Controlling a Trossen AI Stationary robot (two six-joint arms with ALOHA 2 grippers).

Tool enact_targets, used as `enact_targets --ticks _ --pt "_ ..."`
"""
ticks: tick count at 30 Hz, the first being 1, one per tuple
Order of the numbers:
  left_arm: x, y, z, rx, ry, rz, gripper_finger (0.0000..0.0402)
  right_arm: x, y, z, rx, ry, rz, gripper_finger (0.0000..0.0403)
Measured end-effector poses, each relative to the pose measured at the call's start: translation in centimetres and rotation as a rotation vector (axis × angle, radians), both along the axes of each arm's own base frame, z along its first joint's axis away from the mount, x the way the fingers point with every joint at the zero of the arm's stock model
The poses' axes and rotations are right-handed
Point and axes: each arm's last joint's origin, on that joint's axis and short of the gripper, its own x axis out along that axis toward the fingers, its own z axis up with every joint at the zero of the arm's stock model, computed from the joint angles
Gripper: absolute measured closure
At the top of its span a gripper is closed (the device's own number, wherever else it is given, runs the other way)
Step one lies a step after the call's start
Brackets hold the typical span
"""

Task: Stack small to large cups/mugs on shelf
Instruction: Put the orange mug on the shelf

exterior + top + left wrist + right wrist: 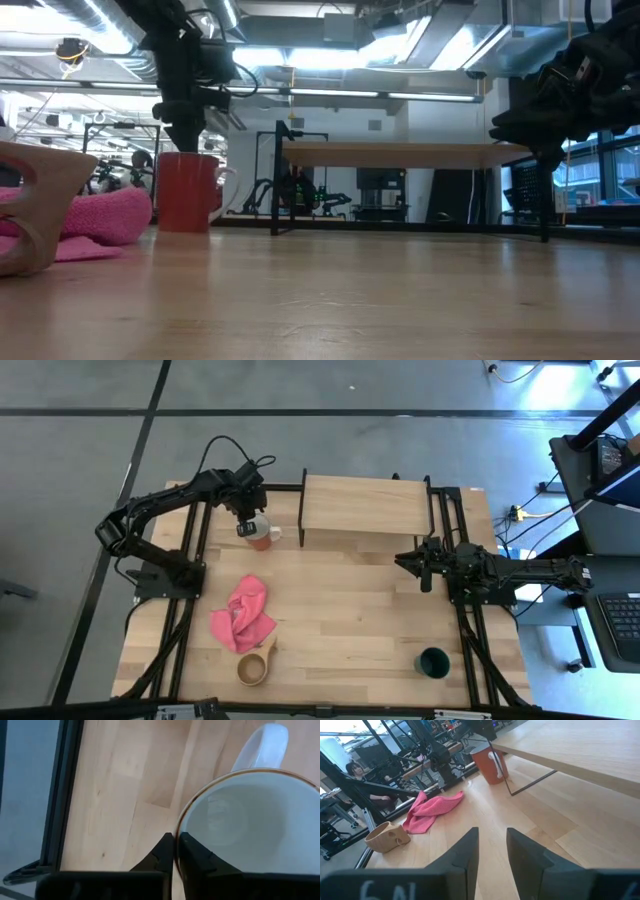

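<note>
1. Three cups are in view: one red mug (pixel 262 535), one tan wooden cup (pixel 252 667) and one dark green cup (pixel 433 662), plus one shelf (pixel 365 504) and one pink cloth (pixel 243 615)
2. The left gripper (pixel 174 851) has its fingers (pixel 192 855) clamped on the red mug's rim, one inside and one outside; the mug stands on the desk (pixel 340 610) just beside the shelf's left end
3. The right gripper (pixel 492 851) hovers over the desk by the shelf's right end, fingers apart and holding nothing
4. The left wrist view cuts off most of the mug; the low view crops the wooden cup
5. The cloth lies between mug and wooden cup; the green cup stands well apart from both grippers
</note>
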Motion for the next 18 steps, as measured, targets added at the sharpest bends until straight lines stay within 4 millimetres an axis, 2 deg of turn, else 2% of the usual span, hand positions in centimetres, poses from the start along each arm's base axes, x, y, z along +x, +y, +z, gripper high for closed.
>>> enact_targets --ticks 12,18 --pt "0.02 0.20 0.07 0.010 -0.033 0.174 0.0312 0.00 0.00 0.00 0.000 0.000 0.000 0.0302" --pt "-0.34 -0.05 0.61 -0.011 -0.093 0.390 0.0287 0.00 0.00 0.00 0.000 0.000 0.000 0.0302"
